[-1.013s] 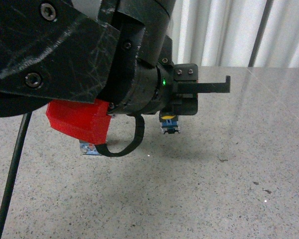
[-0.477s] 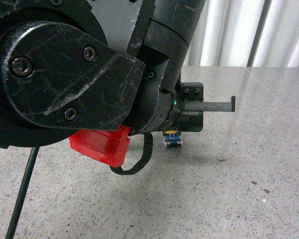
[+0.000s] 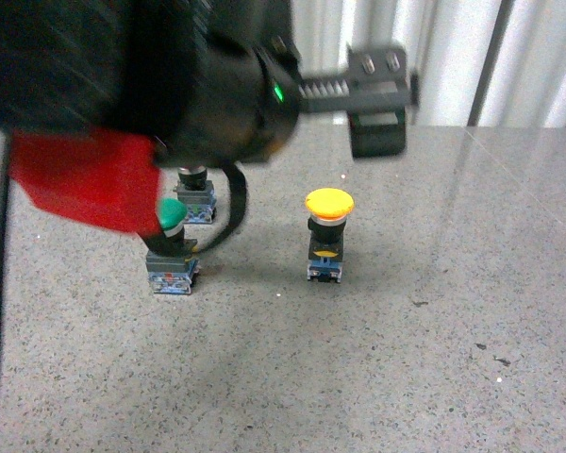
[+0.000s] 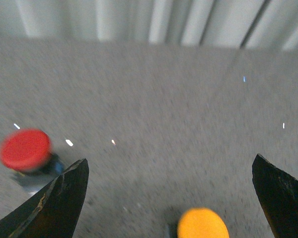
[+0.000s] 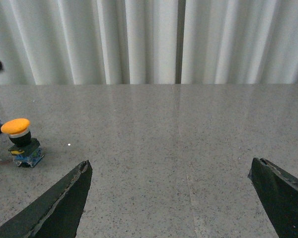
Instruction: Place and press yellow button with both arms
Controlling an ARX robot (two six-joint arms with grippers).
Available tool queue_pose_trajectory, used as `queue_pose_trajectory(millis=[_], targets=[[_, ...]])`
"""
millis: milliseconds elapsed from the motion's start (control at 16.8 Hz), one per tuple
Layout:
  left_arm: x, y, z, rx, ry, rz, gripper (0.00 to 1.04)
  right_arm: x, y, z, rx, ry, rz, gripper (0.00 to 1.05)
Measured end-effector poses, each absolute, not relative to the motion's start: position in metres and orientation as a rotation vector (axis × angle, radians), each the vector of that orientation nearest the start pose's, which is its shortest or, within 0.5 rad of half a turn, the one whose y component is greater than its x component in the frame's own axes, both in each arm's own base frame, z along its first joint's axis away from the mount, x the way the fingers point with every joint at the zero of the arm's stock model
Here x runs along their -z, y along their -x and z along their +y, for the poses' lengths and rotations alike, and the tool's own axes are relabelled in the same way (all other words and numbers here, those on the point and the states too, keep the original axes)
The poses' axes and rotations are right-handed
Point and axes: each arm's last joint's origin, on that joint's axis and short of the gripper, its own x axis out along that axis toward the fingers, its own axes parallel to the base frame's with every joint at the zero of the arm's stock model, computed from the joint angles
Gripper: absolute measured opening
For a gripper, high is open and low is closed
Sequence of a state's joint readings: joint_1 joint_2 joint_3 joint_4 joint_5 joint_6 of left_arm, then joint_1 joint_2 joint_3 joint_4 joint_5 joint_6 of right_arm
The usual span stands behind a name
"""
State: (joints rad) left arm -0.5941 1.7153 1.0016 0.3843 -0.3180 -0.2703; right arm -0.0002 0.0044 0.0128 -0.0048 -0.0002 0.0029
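Note:
The yellow button (image 3: 328,236) stands upright on the grey speckled table (image 3: 434,311), with its yellow cap on top and its blue-grey block below. My left arm fills the upper left of the front view. Its open gripper (image 3: 382,113) hangs above and behind the button, clear of it. In the left wrist view the yellow cap (image 4: 203,224) lies low between the open, empty fingers (image 4: 59,203). My right gripper (image 5: 170,161) is open and empty. The yellow button (image 5: 20,141) stands far off to its side. The right arm is out of the front view.
A green-capped button (image 3: 173,250) stands to the left of the yellow one. Another button base (image 3: 196,198) stands behind it, its cap hidden by my arm. A red-capped button (image 4: 25,148) shows in the left wrist view. White curtains (image 5: 149,39) close the far table edge.
My left arm has lifted up and away from the yellow button. The button, mostly hidden under the gripper before, now stands in full view, and so does most of the green one.

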Motion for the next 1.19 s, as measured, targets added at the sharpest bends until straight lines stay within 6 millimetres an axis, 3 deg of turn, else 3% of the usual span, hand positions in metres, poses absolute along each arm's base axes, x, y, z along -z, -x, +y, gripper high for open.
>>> queue_pose_trajectory(millis=[179,357,417,477,596,894,1191], targets=[[-0.273,-0.288,-0.139,0.126,0.093,0.118,0.98,-0.167,-0.097,0.000,0.000,-0.003,-0.004,0.98],[-0.290,-0.229,-0.083,0.054,-0.023,-0.012,0.98,-0.167,-0.097,0.000,0.000,-0.003,-0.004,0.98],[-0.290,-0.204,-0.064,0.018,-0.050,-0.017,0.95,-0.167,-0.097,0.000,0.000,-0.003,-0.004,0.98],[-0.282,-0.183,-0.046,0.005,-0.044,0.010,0.84,-0.167,-0.097,0.000,0.000,-0.003,-0.004,0.98],[-0.235,-0.143,-0.016,-0.027,-0.019,0.034,0.59,-0.167,-0.097,0.000,0.000,-0.003,-0.004,0.98],[-0.204,-0.126,0.001,-0.024,0.000,0.008,0.01,-0.167,-0.097,0.000,0.000,-0.003,-0.004,0.98],[-0.188,-0.117,0.000,0.002,-0.001,0.002,0.02,-0.167,-0.097,0.000,0.000,-0.003,-0.004,0.98]])
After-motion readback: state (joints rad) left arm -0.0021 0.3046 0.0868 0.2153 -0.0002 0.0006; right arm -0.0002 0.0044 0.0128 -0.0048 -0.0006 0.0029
